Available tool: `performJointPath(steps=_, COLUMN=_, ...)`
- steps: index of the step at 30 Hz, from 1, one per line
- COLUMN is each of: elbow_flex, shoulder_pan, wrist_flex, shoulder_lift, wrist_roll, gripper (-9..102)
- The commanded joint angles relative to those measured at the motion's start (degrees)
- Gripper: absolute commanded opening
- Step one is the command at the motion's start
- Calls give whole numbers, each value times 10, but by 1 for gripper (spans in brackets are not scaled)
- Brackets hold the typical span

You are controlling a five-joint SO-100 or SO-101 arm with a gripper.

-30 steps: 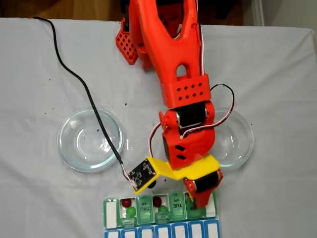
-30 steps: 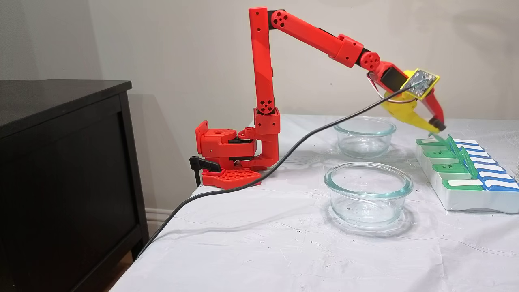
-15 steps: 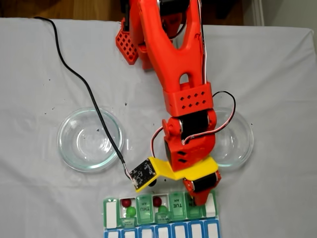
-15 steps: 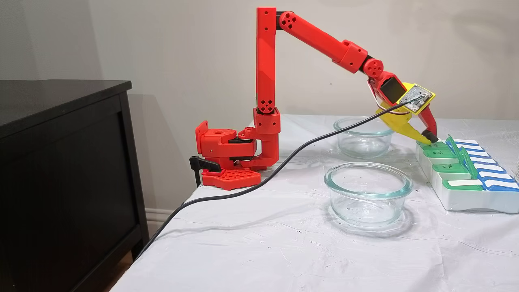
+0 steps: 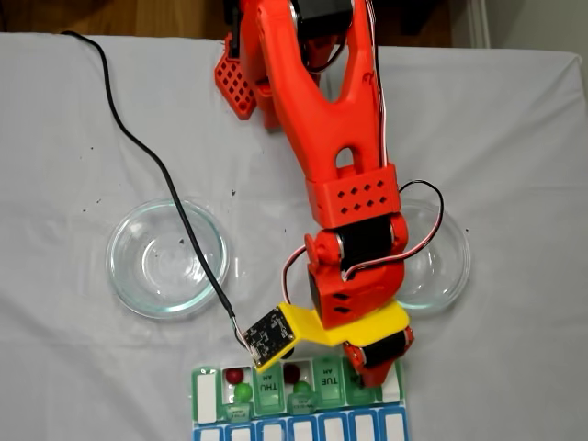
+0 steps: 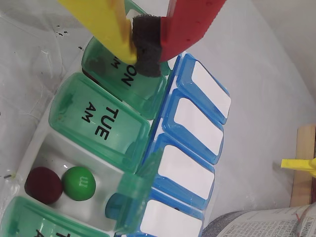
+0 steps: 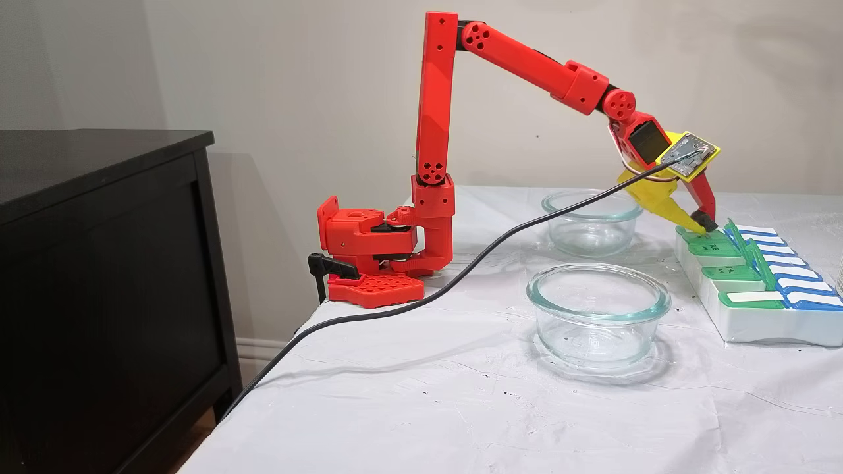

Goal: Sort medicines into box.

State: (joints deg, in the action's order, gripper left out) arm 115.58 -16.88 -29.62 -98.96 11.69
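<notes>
In the wrist view the tool (image 6: 146,47) enters from twelve o'clock, its yellow finger (image 6: 101,22) and red finger (image 6: 190,22) pressed together, with a dark foam pad (image 6: 148,44) squeezed between the tips. The tips sit right over the shut green MON lid (image 6: 126,81) of the box (image 6: 163,163); whether they touch it I cannot tell. Toward seven o'clock from there lies the shut TUE lid (image 6: 98,121), and beyond it an open white cell holds a dark red ball (image 6: 43,185) touching a green ball (image 6: 79,183), with its lid (image 6: 129,195) standing up at the four o'clock side. The blue row (image 6: 190,148) runs along the three o'clock side of the green lids.

In the fixed view from above, the box (image 5: 208,397) lies at six o'clock on the white table (image 5: 73,110), and the tool (image 5: 365,375) is over the cells near its right end. Two open cells each show a red ball (image 5: 235,375) and a green ball (image 5: 243,392). Two clear glass dishes, one at nine o'clock (image 5: 168,259) and one at three o'clock (image 5: 439,257), stand farther back, apart from the box. A black cable (image 5: 152,161) crosses the table toward eleven o'clock.

From the side, the arm (image 7: 520,62) reaches down from its base (image 7: 369,247) to the box's far end (image 7: 691,234).
</notes>
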Motion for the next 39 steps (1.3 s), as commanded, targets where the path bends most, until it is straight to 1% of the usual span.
performJointPath(steps=1, elbow_flex=2, shoulder_pan=-4, wrist_flex=-34, shoulder_lift=-5, wrist_roll=6, gripper=0)
performJointPath(steps=13, elbow_flex=-16, shoulder_pan=5, wrist_flex=-95, shoulder_lift=3, wrist_roll=8, gripper=0)
performJointPath(steps=18, elbow_flex=-16, shoulder_pan=7, wrist_flex=-97, shoulder_lift=4, wrist_roll=2, gripper=0)
performJointPath(steps=21, elbow_flex=-14, shoulder_pan=12, wrist_flex=-81, shoulder_lift=-11, wrist_roll=-3, gripper=0)
performJointPath(steps=24, elbow_flex=-4, shoulder_pan=22, wrist_flex=-51, shoulder_lift=-65, wrist_roll=-7, gripper=0)
performJointPath(steps=28, elbow_flex=36, shoulder_pan=54, wrist_flex=33, shoulder_lift=-189, wrist_roll=-10, gripper=0)
performJointPath(steps=31, elbow_flex=18, shoulder_pan=85, wrist_flex=32, shoulder_lift=-258, wrist_roll=-17, gripper=0)
performJointPath(steps=34, elbow_flex=-3, shoulder_pan=112, wrist_flex=36, shoulder_lift=-278, wrist_roll=-19, gripper=0)
performJointPath(steps=37, elbow_flex=3, shoulder_pan=127, wrist_flex=85, shoulder_lift=-275, wrist_roll=-19, gripper=0)
performJointPath(steps=39, elbow_flex=7, shoulder_pan=128, wrist_flex=104, shoulder_lift=-267, wrist_roll=-17, gripper=0)
